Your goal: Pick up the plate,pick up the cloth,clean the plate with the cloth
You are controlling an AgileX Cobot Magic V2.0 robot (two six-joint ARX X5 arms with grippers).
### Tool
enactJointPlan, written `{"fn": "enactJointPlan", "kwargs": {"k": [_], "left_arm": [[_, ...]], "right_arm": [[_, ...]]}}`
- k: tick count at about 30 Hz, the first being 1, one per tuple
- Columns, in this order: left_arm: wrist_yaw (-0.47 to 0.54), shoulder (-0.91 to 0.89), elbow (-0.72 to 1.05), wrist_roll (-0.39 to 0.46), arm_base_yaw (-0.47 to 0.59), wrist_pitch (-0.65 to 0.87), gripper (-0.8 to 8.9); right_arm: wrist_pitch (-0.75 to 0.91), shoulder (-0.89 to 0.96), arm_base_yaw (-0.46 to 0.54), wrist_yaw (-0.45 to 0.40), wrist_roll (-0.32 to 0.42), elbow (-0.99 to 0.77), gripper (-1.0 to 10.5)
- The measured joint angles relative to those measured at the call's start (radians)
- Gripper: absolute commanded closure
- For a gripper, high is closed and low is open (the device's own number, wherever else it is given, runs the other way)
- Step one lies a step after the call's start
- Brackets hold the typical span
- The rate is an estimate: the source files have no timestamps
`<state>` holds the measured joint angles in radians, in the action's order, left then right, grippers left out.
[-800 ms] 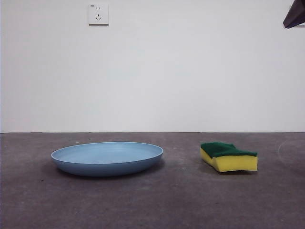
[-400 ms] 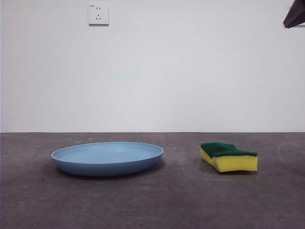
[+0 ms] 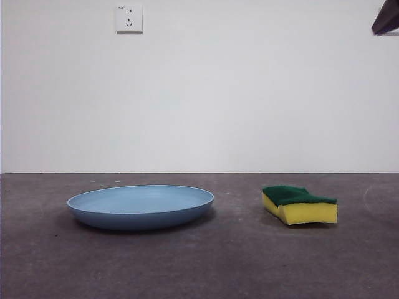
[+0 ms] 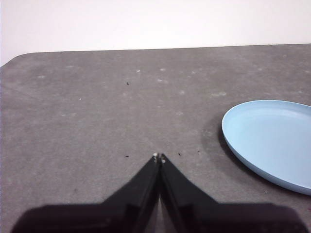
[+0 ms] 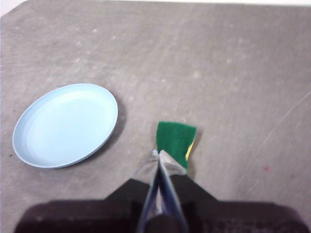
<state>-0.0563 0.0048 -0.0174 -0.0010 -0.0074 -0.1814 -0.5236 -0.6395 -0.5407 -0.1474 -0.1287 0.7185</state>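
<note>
The light-blue plate [image 3: 141, 206] lies flat on the dark grey table, left of centre in the front view. It also shows in the left wrist view [image 4: 272, 141] and the right wrist view [image 5: 66, 124]. The cloth, a yellow sponge with a green scouring layer [image 3: 299, 204], lies to the plate's right. My right gripper [image 5: 159, 154] is shut and empty, high above the sponge [image 5: 176, 138]. My left gripper [image 4: 159, 157] is shut and empty, over bare table beside the plate.
A white wall with a socket [image 3: 129, 18] stands behind the table. A black arm tip [image 3: 386, 20] shows at the top right corner of the front view. The table's rounded far corner [image 4: 14, 57] shows in the left wrist view.
The black arm tip at the top right corner has risen slightly. The plate and the sponge have not moved.
</note>
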Motion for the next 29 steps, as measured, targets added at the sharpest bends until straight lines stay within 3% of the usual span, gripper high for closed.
{"fn": "enactJointPlan", "kwargs": {"k": [7,13,18,29], "left_arm": [[0.000,0.000,0.000,0.000,0.000,0.000,8.17],[0.000,0.000,0.000,0.000,0.000,0.000,8.17],[0.000,0.000,0.000,0.000,0.000,0.000,8.17],[0.000,0.000,0.000,0.000,0.000,0.000,8.17]], "right_arm": [[0.156,0.141,0.141,0.023,0.111,-0.080,9.5],[0.359,0.303,0.320,0.122,0.135,-0.300,9.5],[0.389,0.426,0.426,0.194,0.136,-0.449,9.5],[0.386,0.594,0.468,0.197,0.088,-0.661,9.5]]}}
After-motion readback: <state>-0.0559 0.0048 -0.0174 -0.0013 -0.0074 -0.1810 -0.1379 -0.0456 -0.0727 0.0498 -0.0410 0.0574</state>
